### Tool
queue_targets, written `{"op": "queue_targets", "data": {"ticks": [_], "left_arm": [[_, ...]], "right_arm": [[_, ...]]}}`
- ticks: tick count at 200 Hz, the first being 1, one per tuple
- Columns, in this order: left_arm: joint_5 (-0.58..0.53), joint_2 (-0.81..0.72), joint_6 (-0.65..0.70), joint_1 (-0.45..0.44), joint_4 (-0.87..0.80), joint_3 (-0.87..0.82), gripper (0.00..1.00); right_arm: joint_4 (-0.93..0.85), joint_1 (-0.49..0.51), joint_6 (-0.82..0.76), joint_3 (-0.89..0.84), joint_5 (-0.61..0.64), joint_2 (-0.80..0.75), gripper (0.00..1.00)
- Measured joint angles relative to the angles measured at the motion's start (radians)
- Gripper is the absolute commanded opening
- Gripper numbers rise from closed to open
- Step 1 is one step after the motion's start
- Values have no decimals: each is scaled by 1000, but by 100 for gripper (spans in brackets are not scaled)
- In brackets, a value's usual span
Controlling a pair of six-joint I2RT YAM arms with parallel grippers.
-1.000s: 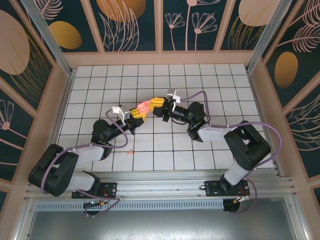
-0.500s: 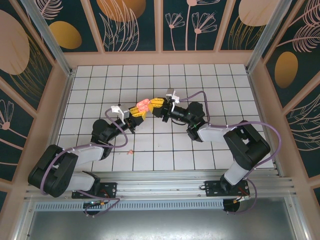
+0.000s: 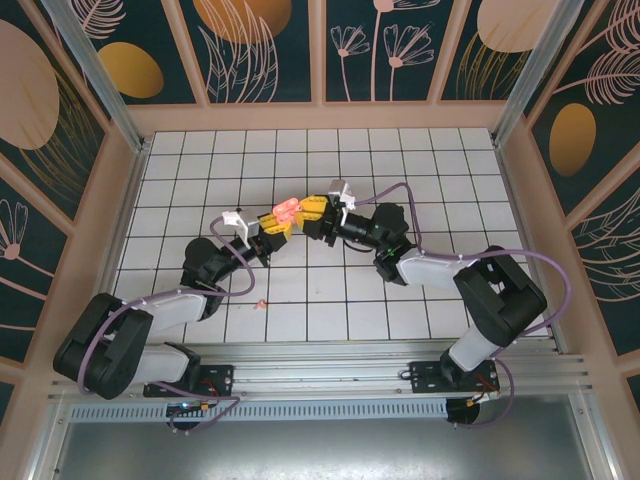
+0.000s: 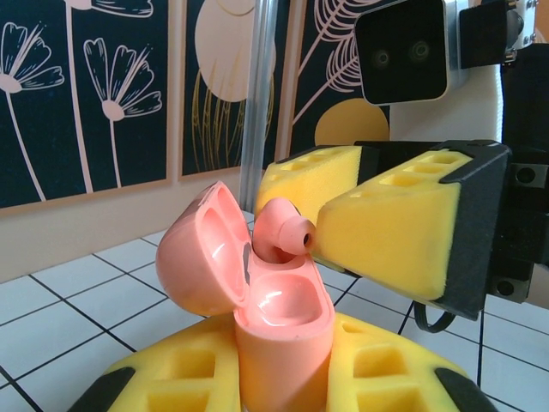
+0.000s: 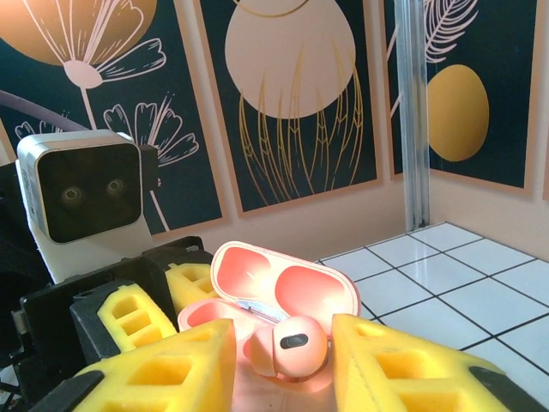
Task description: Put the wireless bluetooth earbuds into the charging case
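Clamped in the left hand [image 3: 272, 224], the open charging case [image 4: 279, 322] stood directly beneath the earbud [image 5: 289, 343], which sat between the right hand's [image 3: 303, 208] jaws, held slightly apart.

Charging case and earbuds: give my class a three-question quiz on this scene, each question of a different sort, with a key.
1. True or false: the case has its lid shut.
2. Which hand grips the case? A left; B right; C neither.
3. Fill in: apart from the earbud at the case, another earbud lies on the ____.
Key: 1 false, the lid stands open. 2 A, the left hand. 3 table.
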Motion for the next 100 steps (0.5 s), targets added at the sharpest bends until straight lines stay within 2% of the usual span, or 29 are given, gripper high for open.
{"op": "queue_targets", "data": {"ticks": [49,100], "left_arm": [[0,-4,25,0,-3,9,15],[0,-6,32,0,-7,11,15]], "right_arm": [[-34,0,8,0,-13,-52,46],[-108,-3,84,1,-8,-179,46]]}}
